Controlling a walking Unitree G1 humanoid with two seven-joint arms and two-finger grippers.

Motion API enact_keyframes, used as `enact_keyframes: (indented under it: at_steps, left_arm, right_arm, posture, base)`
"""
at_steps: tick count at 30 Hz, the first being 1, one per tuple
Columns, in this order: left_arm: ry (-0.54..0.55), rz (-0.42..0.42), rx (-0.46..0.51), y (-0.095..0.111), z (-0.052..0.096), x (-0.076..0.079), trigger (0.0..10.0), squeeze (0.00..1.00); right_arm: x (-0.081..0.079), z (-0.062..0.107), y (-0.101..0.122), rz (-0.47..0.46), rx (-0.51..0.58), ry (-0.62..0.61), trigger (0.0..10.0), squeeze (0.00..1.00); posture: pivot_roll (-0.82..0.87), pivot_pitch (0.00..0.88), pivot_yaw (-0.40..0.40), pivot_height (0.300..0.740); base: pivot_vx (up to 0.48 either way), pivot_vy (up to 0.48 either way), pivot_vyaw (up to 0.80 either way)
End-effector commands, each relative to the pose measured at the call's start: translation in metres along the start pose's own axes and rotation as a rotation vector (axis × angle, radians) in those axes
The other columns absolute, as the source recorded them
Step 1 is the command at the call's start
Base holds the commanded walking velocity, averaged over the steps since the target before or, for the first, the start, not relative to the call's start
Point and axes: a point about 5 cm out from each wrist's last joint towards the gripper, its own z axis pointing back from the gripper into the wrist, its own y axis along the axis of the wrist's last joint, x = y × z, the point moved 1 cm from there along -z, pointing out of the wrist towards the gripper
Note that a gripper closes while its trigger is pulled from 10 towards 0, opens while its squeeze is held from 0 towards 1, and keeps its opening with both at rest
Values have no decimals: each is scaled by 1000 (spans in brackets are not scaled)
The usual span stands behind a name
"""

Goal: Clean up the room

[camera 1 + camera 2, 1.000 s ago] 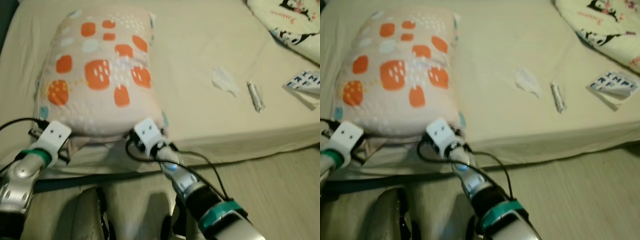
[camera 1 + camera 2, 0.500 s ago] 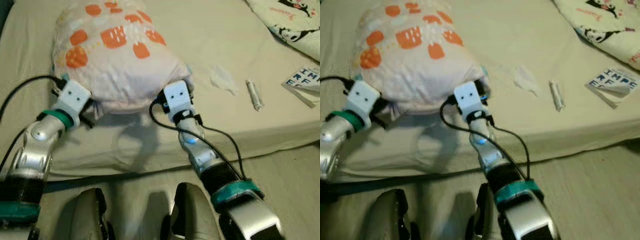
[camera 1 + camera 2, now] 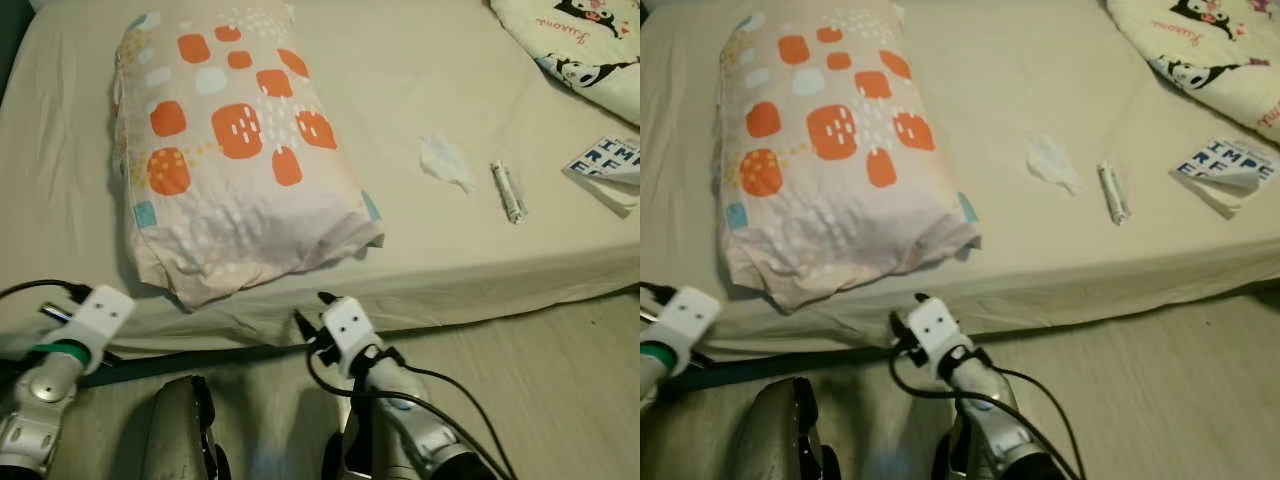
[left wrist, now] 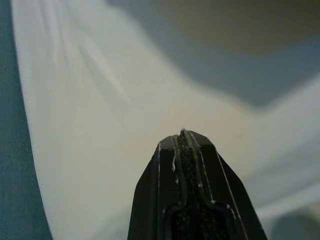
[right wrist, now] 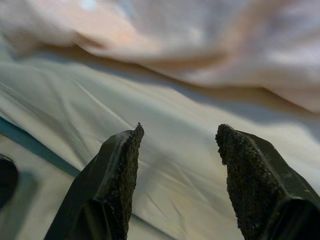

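The pillow (image 3: 235,160) with orange and blue patches lies on the bed (image 3: 470,60), its near end overhanging the mattress edge slightly and touching neither gripper. The left gripper (image 4: 184,137) sits low at the robot's left beside the bed's side, fingers pressed together on nothing. The right gripper (image 5: 177,140) sits just below the mattress edge under the pillow's near corner, fingers spread wide and empty, facing the sheet and the pillow's underside.

Remaining litter on the bed: a crumpled tissue (image 3: 445,160), a small tube-like item (image 3: 510,190) just beside it, and a printed booklet (image 3: 605,165) near the right edge. A patterned blanket (image 3: 570,45) occupies the far right corner.

Judgement: the pillow does not appear settled yet; the step in hand is still adjusting it. To clear the small items afterwards, the robot should shift to its right so the litter is squarely in reach, approach the tissue from above with the right gripper open, and pinch its raised crease, not the sheet. The tube-like item may roll; close across its short axis. Its identity cannot be confirmed.
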Motion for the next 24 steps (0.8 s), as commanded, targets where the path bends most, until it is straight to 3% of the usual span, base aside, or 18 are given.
enact_keyframes:
  at_steps: [1,2,3,4,5,6,7,8,9,11,13,16,18,19,21,22,24]
  left_arm:
    - [-162,68,72,8,8,22,10000,0]
    - [-299,156,147,25,12,35,10000,0]
    - [-299,156,147,25,12,35,10000,0]
    - [-389,211,197,37,17,43,10000,0]
    - [-546,321,288,70,20,47,10000,0]
    - [-546,321,288,70,20,47,10000,0]
    - [-662,378,331,92,20,47,10000,0]
    - [-707,395,350,99,22,47,10000,0]
    - [-707,395,350,99,22,47,10000,0]
    - [-784,382,410,117,21,46,10000,0]
    - [-748,378,442,128,11,42,10000,0]
    - [-481,450,342,127,-36,27,10000,0]
    - [-442,473,315,126,-43,26,10000,0]
    - [-431,581,209,113,-55,27,10000,0]
    - [-462,743,66,95,-62,34,10000,0]
    - [-412,760,-29,80,-65,35,10000,0]
    - [-412,760,-29,80,-65,35,10000,0]
  right_arm:
    - [11,8,-9,-35,-26,-41,10000,0]
    - [20,7,-6,-39,-13,-75,10000,0]
    - [20,7,-6,-39,-13,-75,10000,0]
    - [25,7,-3,-46,-2,-93,10000,0]
    - [40,3,11,-68,55,-178,10000,0]
    - [40,3,11,-68,55,-178,10000,0]
    - [51,0,20,-106,88,-250,10000,0]
    - [54,1,22,-114,94,-267,10000,0]
    - [54,1,22,-114,94,-267,10000,0]
    - [61,3,26,-122,102,-303,10000,0]
    - [65,4,27,-129,105,-317,10000,0]
    - [67,7,26,-138,103,-323,10000,0]
    - [67,7,26,-138,104,-323,10000,0]
    - [68,7,28,-141,109,-324,10000,0]
    - [68,6,32,-144,116,-325,10000,0]
    - [68,5,34,-144,122,-326,10000,0]
    - [68,5,34,-144,122,-326,10000,0]
  posture:
    - [97,223,-80,571]
    - [94,224,-77,571]
    - [94,224,-77,571]
    - [94,224,-77,571]
    - [89,225,-75,571]
    - [89,225,-75,571]
    - [77,230,-65,571]
    - [77,230,-65,571]
    - [77,230,-65,571]
    - [70,234,-60,571]
    - [58,240,-55,571]
    - [46,249,-57,571]
    - [46,249,-57,571]
    - [38,252,-62,571]
    - [15,258,-65,571]
    - [7,258,-64,571]
    - [7,258,-64,571]
  base:
    - [0,0,0]
    - [0,0,0]
    - [0,0,0]
    - [0,0,0]
    - [0,0,0]
    - [0,0,0]
    - [0,0,0]
    - [0,0,0]
    - [0,0,0]
    - [0,0,0]
    - [0,0,0]
    - [0,0,0]
    - [0,0,0]
    - [0,0,0]
    - [0,0,0]
    - [0,0,0]
    - [0,0,0]
